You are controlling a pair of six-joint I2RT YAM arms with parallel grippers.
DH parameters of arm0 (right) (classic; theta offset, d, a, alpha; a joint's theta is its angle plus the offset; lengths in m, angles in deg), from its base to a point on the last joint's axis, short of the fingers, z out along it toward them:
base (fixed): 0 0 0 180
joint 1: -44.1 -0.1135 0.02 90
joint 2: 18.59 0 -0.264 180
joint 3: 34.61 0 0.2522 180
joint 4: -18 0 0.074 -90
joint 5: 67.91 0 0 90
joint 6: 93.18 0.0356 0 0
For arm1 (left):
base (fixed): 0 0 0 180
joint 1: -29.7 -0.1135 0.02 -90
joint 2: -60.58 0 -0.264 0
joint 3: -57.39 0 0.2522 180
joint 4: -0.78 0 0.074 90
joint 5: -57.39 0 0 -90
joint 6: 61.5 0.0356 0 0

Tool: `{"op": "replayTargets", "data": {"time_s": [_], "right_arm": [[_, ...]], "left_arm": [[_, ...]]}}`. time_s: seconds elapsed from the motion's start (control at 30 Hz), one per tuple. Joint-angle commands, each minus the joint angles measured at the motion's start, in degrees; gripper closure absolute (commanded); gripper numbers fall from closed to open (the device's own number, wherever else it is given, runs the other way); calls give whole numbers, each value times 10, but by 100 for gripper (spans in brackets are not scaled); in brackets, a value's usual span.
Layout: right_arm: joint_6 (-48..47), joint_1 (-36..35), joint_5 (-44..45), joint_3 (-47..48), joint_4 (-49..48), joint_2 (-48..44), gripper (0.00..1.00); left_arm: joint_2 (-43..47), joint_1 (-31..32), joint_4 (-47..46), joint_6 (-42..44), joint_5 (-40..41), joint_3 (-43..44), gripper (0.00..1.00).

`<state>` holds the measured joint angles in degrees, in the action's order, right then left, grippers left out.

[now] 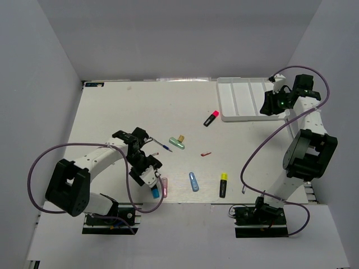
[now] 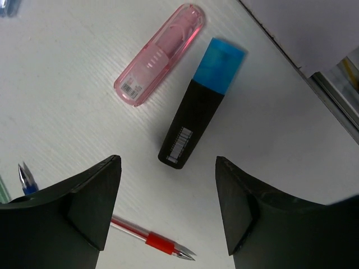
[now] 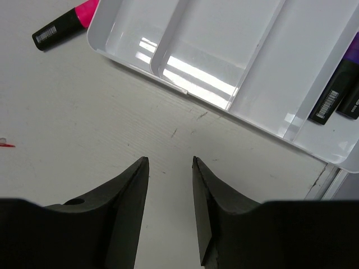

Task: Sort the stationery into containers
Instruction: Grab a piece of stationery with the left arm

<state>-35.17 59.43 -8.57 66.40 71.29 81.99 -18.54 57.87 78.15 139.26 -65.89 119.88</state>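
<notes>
Beneath left tool (image 2: 168, 163) lies blue-capped highlighter (image 2: 197, 109)

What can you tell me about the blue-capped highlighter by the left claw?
The highlighter is stubby, with a black plastic-looking body, a bright blue cap fitted on, and a white barcode label near its flat end. It lies flat on the white table, cap pointing away from the left claw, whose open jaws hover around its label end without touching. A pink case lies close beside it, apart.

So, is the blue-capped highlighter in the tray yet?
Out: the blue-capped highlighter lies on the table beside a pink case, ahead of the open left gripper.
</notes>
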Motion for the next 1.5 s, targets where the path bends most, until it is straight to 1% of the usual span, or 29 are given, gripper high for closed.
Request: {"op": "replayTargets", "data": {"time_s": [0.0, 0.33, 0.53, 0.63, 0.8, 0.83, 0.93, 1.03, 1.07, 1.17, 1.2, 1.23, 1.27, 1.3, 1.33, 1.37, 1.4, 1.43, 1.47], "right_arm": [[-3, -2, -12, 26, 9, 7, 57], [-5, -1, -14, 28, 13, 9, 57], [-5, -1, -17, 35, 20, 10, 57], [-5, 0, -17, 33, 22, 10, 57], [-6, 0, -20, 34, 24, 7, 57], [-5, 0, -21, 33, 24, 6, 57], [-3, -1, -29, 31, 27, 1, 57], [7, -3, -48, 19, 27, -14, 57], [10, -4, -55, 13, 24, -20, 57], [26, -12, -72, -12, 10, -49, 57], [33, -14, -76, -17, 6, -62, 57], [44, -20, -84, -25, 5, -68, 57], [50, -23, -90, -29, 0, -80, 57], [56, -27, -99, -32, -2, -87, 57], [65, -32, -105, -41, -5, -94, 57], [92, -33, -113, -48, -25, -113, 58], [111, -35, -127, -58, -42, -127, 58], [135, -36, -132, -90, -63, -143, 58], [188, -38, -137, -108, -119, -171, 58]], "left_arm": [[-7, 22, -2, 12, 10, 8, 23], [-38, 80, -36, -19, 46, -17, 28], [-74, 98, -40, -35, 71, -7, 39], [-76, 110, -48, -37, 87, -14, 43], [-69, 117, -74, -31, 114, -56, 45], [-65, 122, -83, -27, 115, -64, 49], [-38, 122, -90, -21, 114, -93, 52], [4, 122, -96, -20, 115, -115, 60], [17, 122, -96, -20, 114, -117, 65], [52, 122, -89, -39, 105, -109, 76], [60, 122, -89, -65, 89, -102, 85], [69, 122, -90, -80, 81, -82, 88], [74, 117, -97, -100, 56, -73, 92], [79, 117, -110, -162, 39, -59, 94], [79, 111, -137, -201, 20, -22, 95], [75, 111, -161, -260, 7, -1, 98], [69, 111, -189, -400, -10, 21, 100], [44, 111, -240, -464, -14, 73, 100], [28, 111, -261, -531, -15, 100, 100]]}}
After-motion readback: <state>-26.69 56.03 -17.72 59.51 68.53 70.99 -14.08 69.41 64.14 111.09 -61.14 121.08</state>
